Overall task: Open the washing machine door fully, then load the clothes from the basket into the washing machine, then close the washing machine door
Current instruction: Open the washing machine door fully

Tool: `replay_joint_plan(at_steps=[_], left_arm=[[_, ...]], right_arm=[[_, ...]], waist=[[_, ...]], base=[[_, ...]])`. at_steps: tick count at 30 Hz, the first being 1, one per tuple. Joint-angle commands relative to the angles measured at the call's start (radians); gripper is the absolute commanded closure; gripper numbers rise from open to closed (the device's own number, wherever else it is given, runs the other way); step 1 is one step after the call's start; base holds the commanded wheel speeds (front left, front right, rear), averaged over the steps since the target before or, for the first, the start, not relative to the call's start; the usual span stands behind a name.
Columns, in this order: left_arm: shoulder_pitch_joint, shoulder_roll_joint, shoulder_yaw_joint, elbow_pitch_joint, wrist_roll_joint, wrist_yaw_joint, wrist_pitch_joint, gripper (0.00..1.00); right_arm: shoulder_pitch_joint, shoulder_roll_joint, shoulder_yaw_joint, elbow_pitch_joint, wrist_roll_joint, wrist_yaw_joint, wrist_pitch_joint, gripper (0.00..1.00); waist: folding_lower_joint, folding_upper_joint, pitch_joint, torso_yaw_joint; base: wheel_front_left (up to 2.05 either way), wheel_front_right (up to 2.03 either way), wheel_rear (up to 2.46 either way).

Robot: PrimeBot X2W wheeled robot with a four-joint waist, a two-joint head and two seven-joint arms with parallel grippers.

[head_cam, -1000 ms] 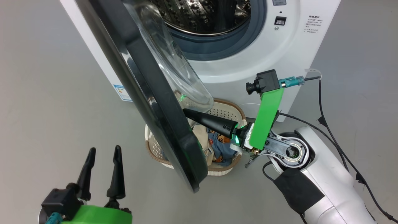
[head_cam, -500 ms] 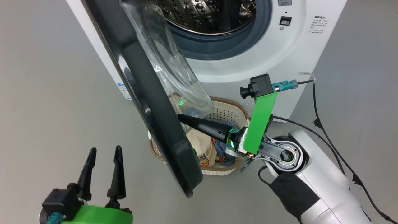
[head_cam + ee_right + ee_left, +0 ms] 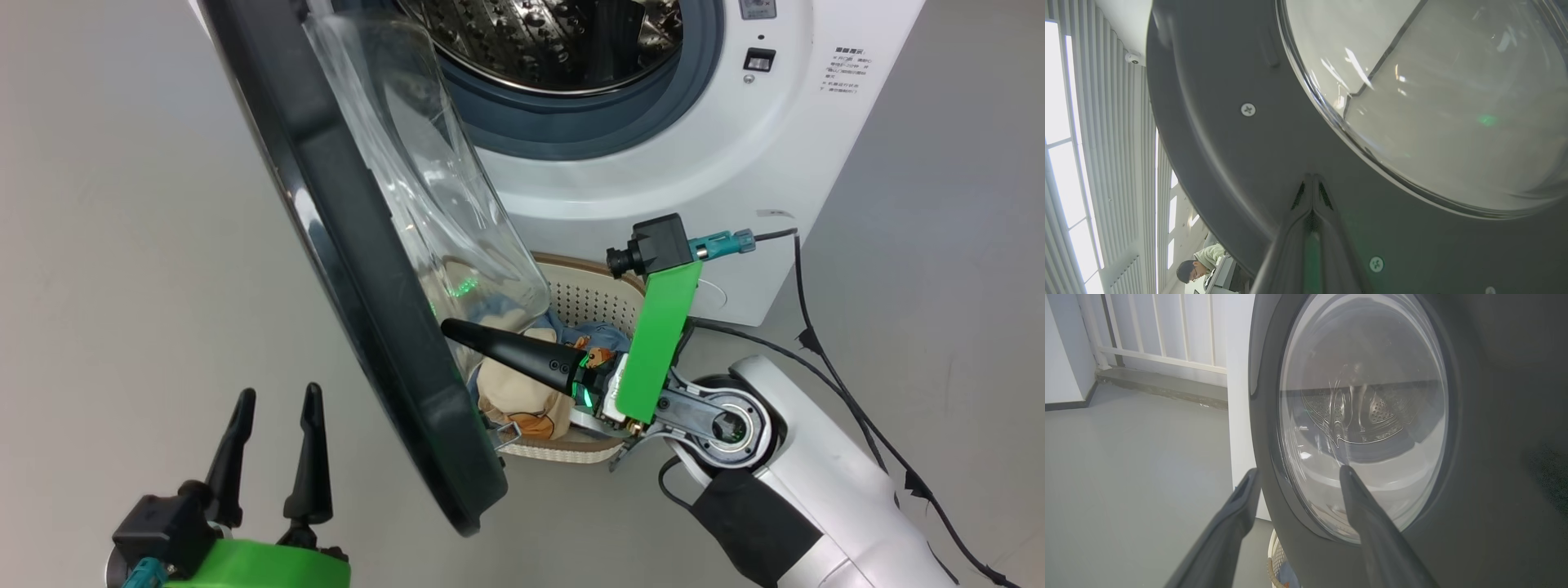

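The washing machine door (image 3: 359,269), black-rimmed with a clear domed window, stands swung out from the white washing machine (image 3: 678,180). My right gripper (image 3: 451,328) is shut, empty, its tips pressed against the door's inner rim (image 3: 1274,163) just below the glass. The right gripper (image 3: 1312,176) shows its fingers closed together there. Under the door sits the cream basket (image 3: 592,298) holding the clothes (image 3: 522,388), blue bear-print fabric and a cream cloth. My left gripper (image 3: 273,400) is open at the lower left, outside the door. In the left wrist view the left gripper (image 3: 1298,471) faces the door's outer glass (image 3: 1363,416).
The steel drum (image 3: 555,41) is exposed behind the grey gasket. A black cable (image 3: 824,367) runs from the right wrist camera back along the right arm. Grey floor (image 3: 106,245) lies open to the left. A person (image 3: 1202,263) sits far off behind the door in the right wrist view.
The right gripper has pushed left and down against the door's inner rim, and the door has swung further out. The head view has shifted. The left gripper stays put.
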Motion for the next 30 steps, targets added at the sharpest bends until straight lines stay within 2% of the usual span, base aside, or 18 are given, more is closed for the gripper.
replay_joint_plan(at_steps=[1, 10, 19, 26, 27, 28, 30], left_arm=[[-0.004, 0.013, 0.032, -0.019, -0.002, 0.000, -0.006, 0.00], [-0.001, 0.013, 0.038, -0.015, 0.002, -0.003, -0.006, 0.00], [0.017, 0.013, 0.063, -0.010, 0.014, -0.008, -0.006, 0.00], [0.029, 0.013, 0.083, -0.009, 0.020, -0.013, -0.006, 0.00], [0.030, 0.013, 0.085, -0.009, 0.021, -0.014, -0.006, 0.00], [0.032, 0.013, 0.088, -0.008, 0.023, -0.014, -0.006, 0.00], [0.037, 0.013, 0.092, -0.007, 0.026, -0.016, -0.006, 0.00]], right_arm=[[0.010, 0.038, 0.027, -0.029, 0.008, 0.002, -0.008, 1.00], [0.009, 0.038, 0.060, -0.017, 0.027, 0.002, -0.058, 1.00], [0.021, 0.034, 0.001, -0.041, 0.004, 0.002, -0.064, 1.00], [0.046, 0.001, -0.041, -0.094, -0.045, 0.002, -0.088, 0.99], [0.050, -0.006, -0.045, -0.103, -0.054, 0.002, -0.095, 0.87], [0.054, -0.013, -0.048, -0.112, -0.062, 0.002, -0.103, 0.70], [0.066, -0.029, -0.055, -0.130, -0.076, 0.002, -0.120, 0.58]], waist=[[-0.0001, 0.0000, -0.001, 0.000], [-0.0001, 0.0000, -0.019, -0.009], [-0.0001, 0.0000, -0.050, -0.037], [-0.0001, 0.0000, -0.065, -0.063], [-0.0001, 0.0000, -0.067, -0.066], [-0.0001, 0.0000, -0.072, -0.070], [-0.0001, 0.0000, -0.078, -0.076]], base=[[0.00, 0.00, 0.00], [0.00, 0.00, 0.00], [0.00, 0.00, 0.00], [0.00, 0.00, 0.00], [0.00, 0.00, 0.00], [0.00, 0.00, 0.00], [0.00, 0.00, 0.00]])
